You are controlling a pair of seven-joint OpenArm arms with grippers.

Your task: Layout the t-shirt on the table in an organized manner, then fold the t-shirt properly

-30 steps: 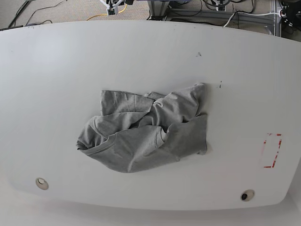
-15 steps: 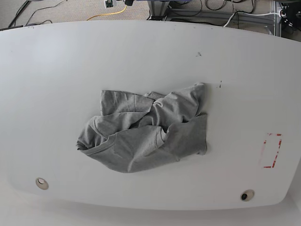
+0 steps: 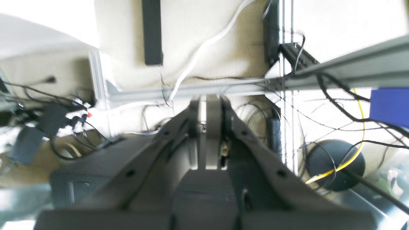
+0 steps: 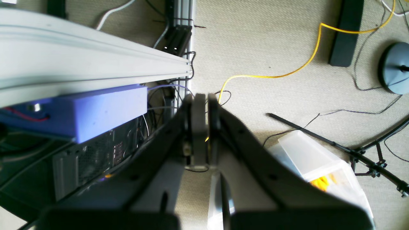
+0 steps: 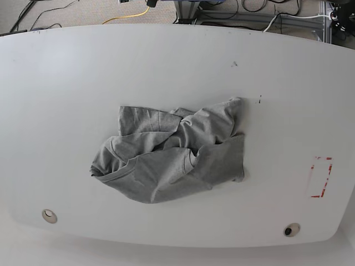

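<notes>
A crumpled grey t-shirt (image 5: 172, 155) lies mid-table (image 5: 66, 100). It looks soft and light; best pinched at an outer edge. The left gripper (image 3: 209, 102) and right gripper (image 4: 201, 100) are closed, empty.

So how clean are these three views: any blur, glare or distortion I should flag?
Base view: sharp and evenly lit, the crumpled t-shirt casting only soft shadows; the table edges bow as under a wide lens. Left wrist view: smeared throughout, with blown-out white at the top. Right wrist view: the floor is fairly crisp, but the right gripper up close is soft.
</notes>
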